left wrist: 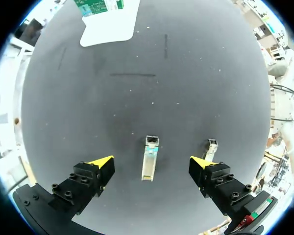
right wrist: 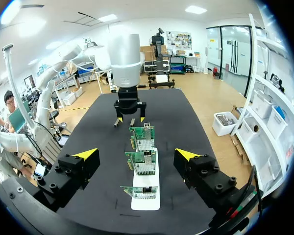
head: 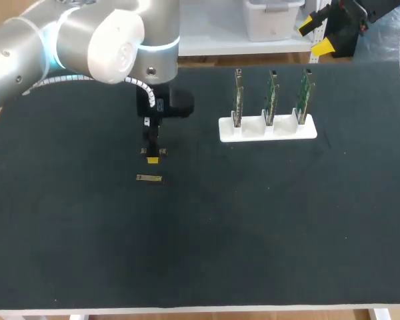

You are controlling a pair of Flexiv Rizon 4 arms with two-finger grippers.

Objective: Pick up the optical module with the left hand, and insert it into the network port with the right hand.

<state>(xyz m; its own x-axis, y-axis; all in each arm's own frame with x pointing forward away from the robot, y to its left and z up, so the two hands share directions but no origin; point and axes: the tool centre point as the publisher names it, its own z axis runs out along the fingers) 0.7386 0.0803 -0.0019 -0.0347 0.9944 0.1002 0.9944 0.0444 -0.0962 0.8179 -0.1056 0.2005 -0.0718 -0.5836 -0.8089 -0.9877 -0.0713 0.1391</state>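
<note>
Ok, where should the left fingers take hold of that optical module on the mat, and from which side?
Take the optical module by its two long sides, about mid-length, coming straight down from above. It lies flat on the mat, and its length runs between the open fingers of the left gripper, so closing them should meet its narrow width.

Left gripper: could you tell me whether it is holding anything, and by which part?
Nothing: the left gripper is open, and the optical module lies untouched on the table between its fingers.
</note>
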